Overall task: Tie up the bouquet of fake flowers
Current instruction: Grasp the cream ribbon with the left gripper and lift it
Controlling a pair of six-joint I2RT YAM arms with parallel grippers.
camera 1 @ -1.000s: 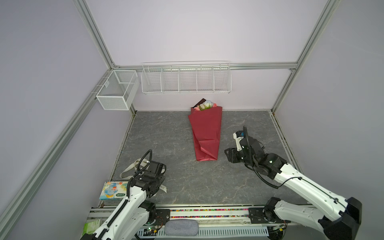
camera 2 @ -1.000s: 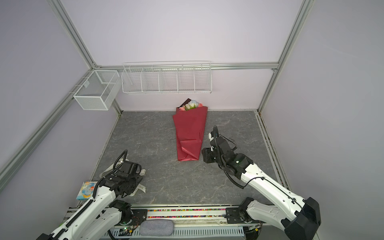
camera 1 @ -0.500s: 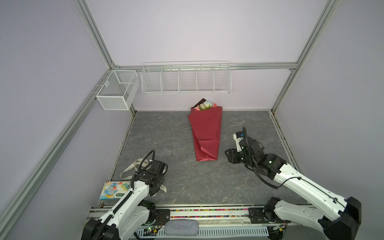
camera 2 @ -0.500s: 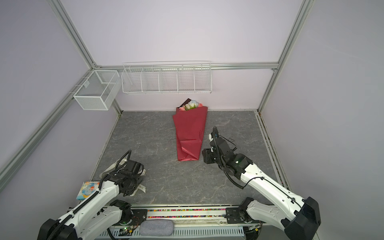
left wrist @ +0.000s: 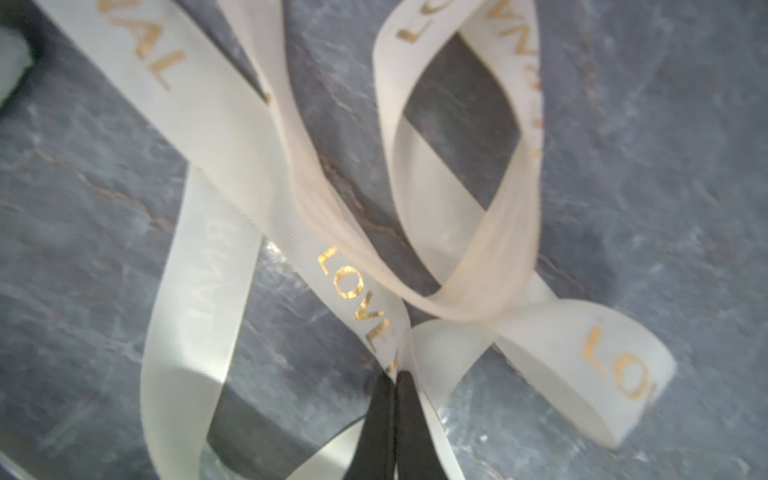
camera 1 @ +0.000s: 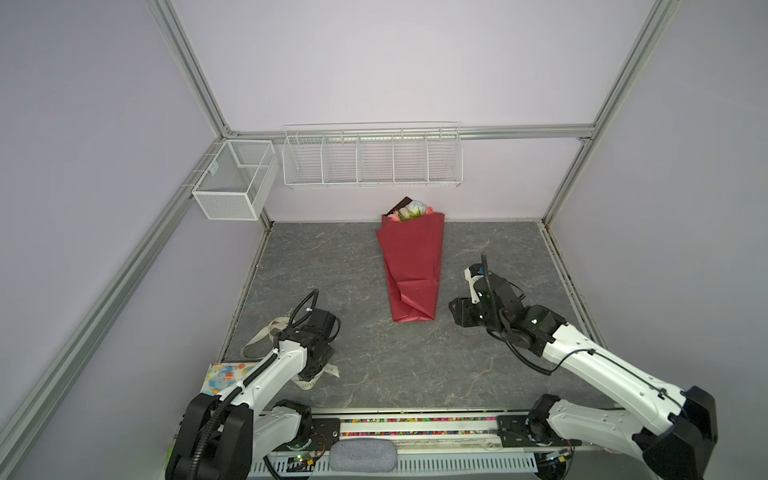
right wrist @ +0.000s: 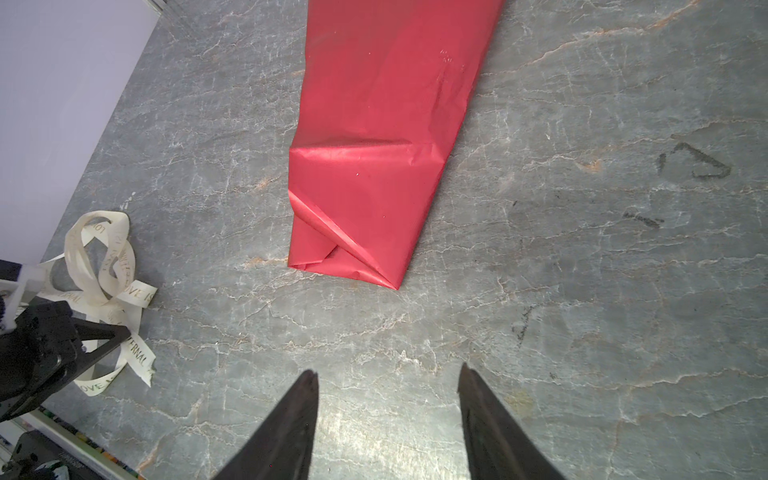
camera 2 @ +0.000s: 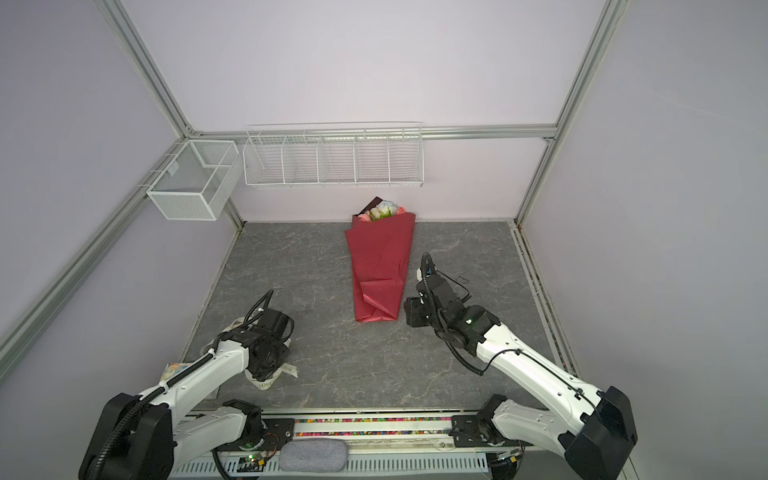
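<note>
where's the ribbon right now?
In both top views the ribbon lies near the table's front-left corner, under the left gripper, which is shut on it, apart from the bouquet.

Pinched in the jaws of the left gripper, the ribbon is ribbed cream cloth with shiny gold lettering. Ahead of the spread jaws of the right gripper, the bouquet has creased, satiny paper; the table is matt and stone-like.

White arms, black joints, black cables, tapered black right hand
</note>
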